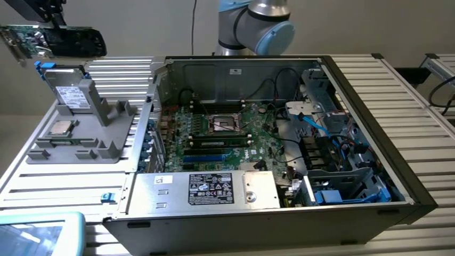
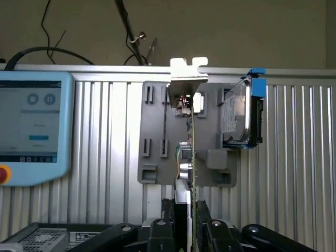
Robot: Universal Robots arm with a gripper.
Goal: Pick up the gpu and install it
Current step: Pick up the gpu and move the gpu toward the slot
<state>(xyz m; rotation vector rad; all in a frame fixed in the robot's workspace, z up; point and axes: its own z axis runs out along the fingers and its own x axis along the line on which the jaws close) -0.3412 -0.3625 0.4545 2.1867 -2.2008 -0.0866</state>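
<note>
I see my gripper (image 2: 190, 229) closed on the gpu (image 2: 191, 139), the card gripped edge-on between the jaws, the gray holder (image 2: 155, 131) beyond them.

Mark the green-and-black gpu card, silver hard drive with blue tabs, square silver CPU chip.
gpu card (image 1: 74, 42), exterior view, black cover.
hard drive (image 1: 71, 96), exterior view, silver face.
CPU chip (image 1: 59, 127), exterior view, centre.

Lower edge of gpu (image 2: 191, 144) unseen within claw (image 2: 189, 228)

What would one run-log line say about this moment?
claw: shut on gpu | gpu: held in air over gray holder | computer case: open, gpu not yet installed
</note>
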